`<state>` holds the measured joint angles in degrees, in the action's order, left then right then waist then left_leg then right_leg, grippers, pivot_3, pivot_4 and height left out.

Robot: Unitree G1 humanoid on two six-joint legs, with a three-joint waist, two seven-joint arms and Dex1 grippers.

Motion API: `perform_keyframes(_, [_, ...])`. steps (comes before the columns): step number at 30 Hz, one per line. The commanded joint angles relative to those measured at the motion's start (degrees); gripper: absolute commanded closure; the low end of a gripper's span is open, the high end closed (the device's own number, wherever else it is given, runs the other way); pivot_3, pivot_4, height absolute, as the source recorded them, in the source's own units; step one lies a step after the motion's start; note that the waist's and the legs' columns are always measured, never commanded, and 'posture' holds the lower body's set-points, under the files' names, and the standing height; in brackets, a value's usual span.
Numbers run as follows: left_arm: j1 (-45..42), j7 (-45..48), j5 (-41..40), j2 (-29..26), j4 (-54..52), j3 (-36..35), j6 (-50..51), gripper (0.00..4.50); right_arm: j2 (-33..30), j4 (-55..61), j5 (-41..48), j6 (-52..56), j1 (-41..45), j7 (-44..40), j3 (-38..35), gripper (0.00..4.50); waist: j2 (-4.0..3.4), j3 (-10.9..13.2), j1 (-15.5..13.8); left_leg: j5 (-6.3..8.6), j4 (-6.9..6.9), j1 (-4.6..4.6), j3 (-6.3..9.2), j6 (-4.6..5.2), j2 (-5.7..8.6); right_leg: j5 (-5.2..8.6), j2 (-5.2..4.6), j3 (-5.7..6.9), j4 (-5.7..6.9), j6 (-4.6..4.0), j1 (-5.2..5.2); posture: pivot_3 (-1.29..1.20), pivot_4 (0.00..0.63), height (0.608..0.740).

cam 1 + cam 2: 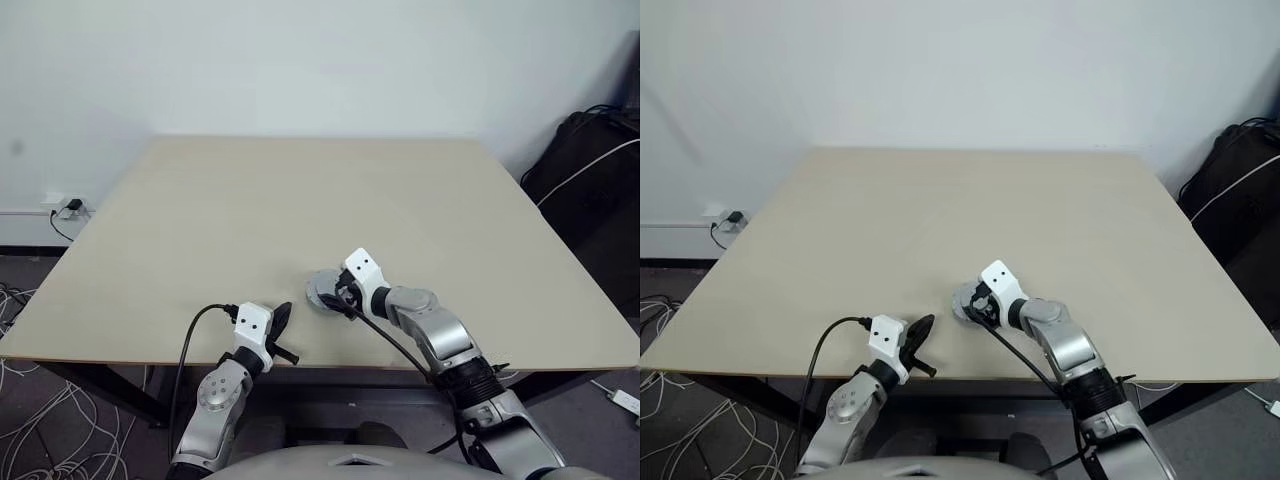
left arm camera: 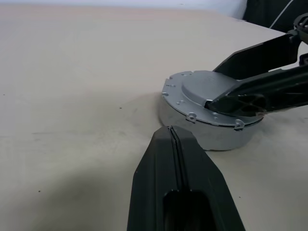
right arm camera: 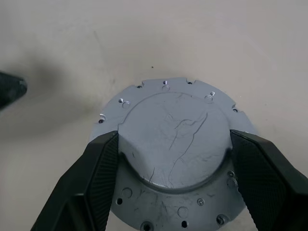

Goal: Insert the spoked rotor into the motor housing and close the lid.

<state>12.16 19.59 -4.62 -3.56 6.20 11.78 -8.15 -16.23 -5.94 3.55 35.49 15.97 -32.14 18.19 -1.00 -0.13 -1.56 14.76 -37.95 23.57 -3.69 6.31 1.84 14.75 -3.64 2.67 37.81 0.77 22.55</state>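
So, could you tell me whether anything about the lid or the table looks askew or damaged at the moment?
The round silver-grey metal lid sits level on the round grey motor housing, not askew, with the right gripper straddling its raised middle. Its plain face shows fine scratch marks. Nothing else on the beige table stands out.

Beige table (image 1: 300, 210) bears the lidded motor housing (image 2: 211, 132).

My right end effector (image 1: 340, 296) held the lid (image 1: 322, 290) on the tabletop (image 1: 300, 200); my closed left end effector (image 1: 281, 318) was near.
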Motion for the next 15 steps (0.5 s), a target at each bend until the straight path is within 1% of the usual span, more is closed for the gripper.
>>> perform_keyframes(1, [-3.38, -2.79, 0.04, 1.24, -4.46, -0.84, 4.98, 4.5, -2.62, -3.25, -3.29, 4.66, -1.91, 0.33, 2.56, 1.3, 0.03, -0.02, -0.16, 0.0, 0.0, 0.0, 0.0, 0.0, 0.0, 0.0, 0.0, 0.01, 0.0, 0.0, 0.0, 0.0, 0.0, 0.74])
perform_keyframes(4, [-6.35, -5.17, -0.39, 2.04, -6.28, -2.06, 10.22, 4.5, -2.63, -3.2, -3.13, 4.78, -1.86, 0.66, 2.79, 1.3, 0.06, -0.03, -0.23, 0.0, -0.01, 0.01, 0.0, 0.0, 0.0, -0.01, 0.0, 0.03, 0.0, 0.02, 0.0, 0.0, 0.0, 0.74])
perform_keyframes(7, [-10.59, -6.31, -3.52, 3.18, -8.14, -4.12, 18.35, 4.5, -2.52, -3.46, -3.07, 4.63, -1.65, 0.97, 2.91, 1.3, 0.12, -0.09, -0.22, 0.0, -0.01, 0.0, 0.0, 0.0, 0.0, -0.01, 0.0, 0.04, 0.0, 0.03, -0.01, 0.0, 0.0, 0.74])
perform_keyframes(10, [-16.52, -3.69, -7.38, 2.96, -6.61, -6.02, 23.57, 4.5, -2.34, -3.76, -3.06, 4.38, -1.42, 1.19, 2.94, 1.3, 0.19, -0.09, -0.22, -0.01, -0.04, 0.0, 0.0, 0.0, 0.0, -0.02, 0.0, 0.07, 0.0, 0.05, -0.02, 0.0, 0.0, 0.74])
perform_keyframes(12, [-20.47, -1.07, -12.01, 3.11, -4.5, -8.16, 28.67, 4.5, -2.23, -3.88, -3.02, 4.31, -1.22, 1.3, 2.95, 1.3, 0.22, -0.09, -0.2, -0.01, -0.06, 0.0, 0.0, 0.0, 0.0, -0.03, 0.0, 0.08, 0.0, 0.06, -0.03, 0.0, 0.0, 0.74])
perform_keyframes(15, [-27.28, 3.59, -15.81, 2.47, 1.96, -10.4, 31.85, 4.5, -2.03, -3.61, -2.86, 4.36, -1.03, 1.54, 2.97, 1.3, 0.27, -0.12, -0.11, -0.01, -0.11, -0.01, 0.01, 0.0, 0.0, -0.04, 0.0, 0.1, 0.0, 0.08, -0.06, 0.0, 0.0, 0.74])
